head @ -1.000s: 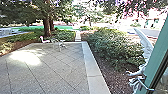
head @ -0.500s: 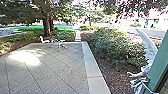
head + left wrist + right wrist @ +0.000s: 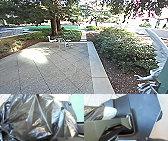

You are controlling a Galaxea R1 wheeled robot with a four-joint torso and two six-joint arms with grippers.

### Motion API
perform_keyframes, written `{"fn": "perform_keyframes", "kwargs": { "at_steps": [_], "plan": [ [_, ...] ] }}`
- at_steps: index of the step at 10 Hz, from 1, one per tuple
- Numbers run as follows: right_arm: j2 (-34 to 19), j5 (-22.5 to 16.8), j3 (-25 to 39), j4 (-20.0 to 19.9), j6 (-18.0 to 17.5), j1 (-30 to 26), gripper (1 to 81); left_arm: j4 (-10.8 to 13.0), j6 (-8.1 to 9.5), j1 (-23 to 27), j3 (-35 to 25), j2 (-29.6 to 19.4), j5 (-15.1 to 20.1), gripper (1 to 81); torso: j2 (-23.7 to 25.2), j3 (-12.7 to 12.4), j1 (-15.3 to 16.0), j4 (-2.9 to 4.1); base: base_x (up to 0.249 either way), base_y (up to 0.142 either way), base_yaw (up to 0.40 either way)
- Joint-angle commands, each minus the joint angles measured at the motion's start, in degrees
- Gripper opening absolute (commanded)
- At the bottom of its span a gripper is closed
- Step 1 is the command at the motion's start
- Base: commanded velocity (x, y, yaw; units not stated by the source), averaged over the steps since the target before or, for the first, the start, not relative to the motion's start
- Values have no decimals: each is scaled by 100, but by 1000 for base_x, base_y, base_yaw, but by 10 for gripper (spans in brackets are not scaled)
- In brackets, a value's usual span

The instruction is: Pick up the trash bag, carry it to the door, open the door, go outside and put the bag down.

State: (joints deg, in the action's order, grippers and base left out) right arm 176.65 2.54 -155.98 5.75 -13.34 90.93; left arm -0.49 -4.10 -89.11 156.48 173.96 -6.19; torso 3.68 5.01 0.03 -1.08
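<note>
The black trash bag [image 3: 31, 115] is seen close up in the left wrist view; whether either end effector is released or clenched cannot be told. It could be torn on the green door frame [image 3: 163, 81] (near, at right) if clearance is misjudged.

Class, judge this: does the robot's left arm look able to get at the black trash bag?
Probably yes: the bag looms large, close to the left wrist camera, with nothing visible between them. Whether the arm holds it, I cannot tell.
</note>
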Motion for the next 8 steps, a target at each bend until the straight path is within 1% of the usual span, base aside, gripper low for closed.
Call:
{"fn": "perform_keyframes", "kwargs": {
  "at_steps": [1, 2, 4, 5, 6, 7, 8],
  "plan": [
    [48, -324, 42, 5, 7, -246, 811, -144, 32, 205, 6, -28, 277, 10, 0, 0, 0, 527, 0, 0, 0],
    [48, -324, 42, 13, 7, -246, 811, -162, 32, 205, -3, -36, 207, 10, 0, 0, 0, 726, 0, 0, 0],
    [39, -324, 42, 22, 7, -254, 811, -162, 32, 222, -38, -54, 189, 10, 0, 0, 0, 1150, 0, 0, 0],
    [39, -324, 42, 22, 7, -246, 811, -189, 40, 258, -144, -115, 189, 10, 0, 0, -2, 1340, 0, 0, 0],
    [30, -324, 42, 22, 7, -246, 811, -206, 40, 302, -434, -274, 189, 10, 0, 0, -2, 1556, 0, 0, 0],
    [30, -324, 42, 22, 7, -246, 811, -240, 40, 364, -929, -552, 189, 10, 0, 0, -2, 1757, 0, 0, 0],
    [30, -324, 43, 31, 7, -237, 811, -337, 40, 442, -1387, -815, 189, 10, 0, 0, -2, 1952, 0, 0, 0]
  ]
}}
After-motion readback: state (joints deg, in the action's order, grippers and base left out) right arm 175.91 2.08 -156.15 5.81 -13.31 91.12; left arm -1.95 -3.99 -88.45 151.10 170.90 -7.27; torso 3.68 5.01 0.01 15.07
